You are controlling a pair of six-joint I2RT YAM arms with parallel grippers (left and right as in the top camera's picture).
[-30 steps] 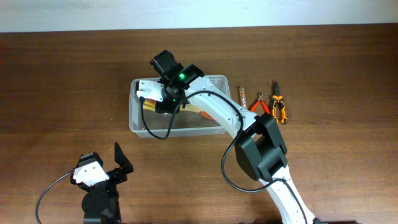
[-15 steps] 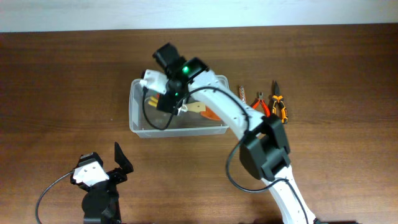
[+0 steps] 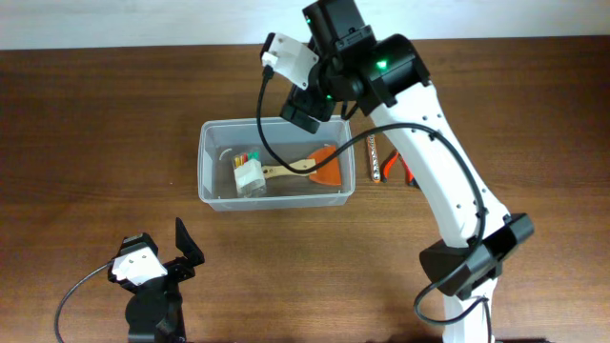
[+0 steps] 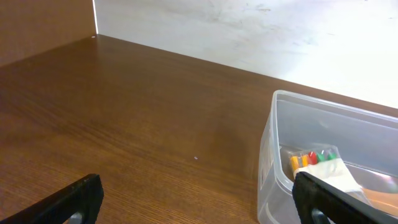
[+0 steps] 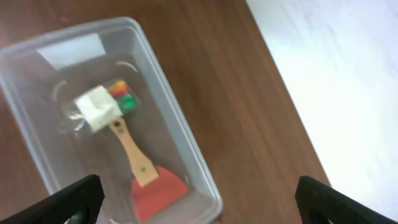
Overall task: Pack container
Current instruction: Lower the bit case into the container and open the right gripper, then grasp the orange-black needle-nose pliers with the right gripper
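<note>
Overhead view: The container stood on the surface, just left of centre. It held two items: a small clear box with coloured bits and a white block, lying towards the left end, and a wooden-handled scraper with an orange-red blade, lying towards the right end. The right end effector hung above the far rim of the container, clear of the contents. The left end effector sat near the front edge of the surface, well apart from the container. Just right of the container lay a slim brown tool, and beside it a red-handled tool partly hidden under the right arm.

Left wrist view: The fingers of the left end effector were spread wide with nothing between them. The container wall appeared ahead and to the right, with the small clear box visible through it.

Right wrist view: The fingers of the right end effector were spread wide at the lower corners of the frame and gripped nothing. The container lay directly below, with both packed items resting on its floor.

Task status (judgement): Packing was partly complete. Two items were in the container. At least two tools remained on the surface to the right, and these likely still required transfer
</note>
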